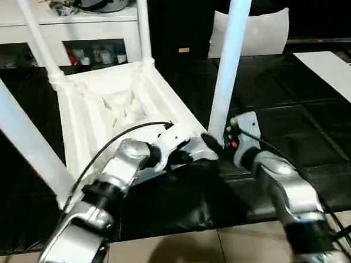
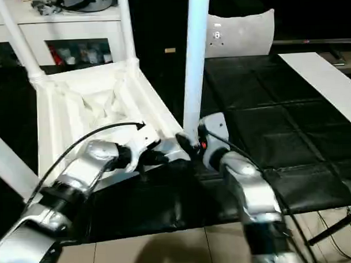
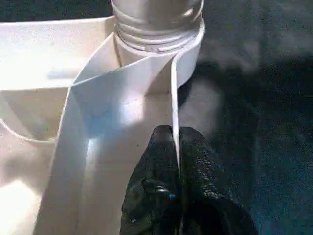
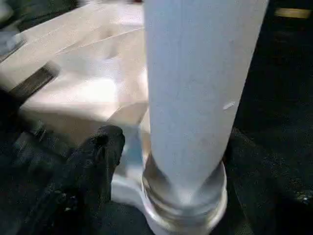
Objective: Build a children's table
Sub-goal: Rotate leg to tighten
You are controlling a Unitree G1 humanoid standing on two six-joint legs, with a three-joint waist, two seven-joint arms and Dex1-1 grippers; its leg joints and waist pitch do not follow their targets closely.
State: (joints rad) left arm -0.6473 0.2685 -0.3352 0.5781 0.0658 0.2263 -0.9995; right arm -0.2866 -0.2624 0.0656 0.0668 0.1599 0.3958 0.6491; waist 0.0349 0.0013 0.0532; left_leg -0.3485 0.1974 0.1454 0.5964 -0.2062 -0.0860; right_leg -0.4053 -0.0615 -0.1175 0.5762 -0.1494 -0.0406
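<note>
The white table top (image 1: 105,105) lies upside down on a black mat, ribbed underside showing. Legs stand in its corner sockets: one at the back left (image 1: 39,41), one at the back right (image 1: 143,29), one at the near left (image 1: 20,137). The fourth leg (image 1: 228,60) rises from the near right socket (image 3: 188,46). My left gripper (image 3: 173,134) is shut on the top's thin rim wall (image 3: 172,98) just short of that socket. My right gripper (image 1: 219,142) sits at the base of the fourth leg (image 4: 195,98), right against it.
A white cabinet (image 1: 97,30) with glass doors stands behind the table top. A white panel (image 1: 258,30) leans at the back, and a white board (image 1: 332,71) lies at the right. The black mat (image 1: 290,127) ends at a tiled floor (image 1: 197,252) in front.
</note>
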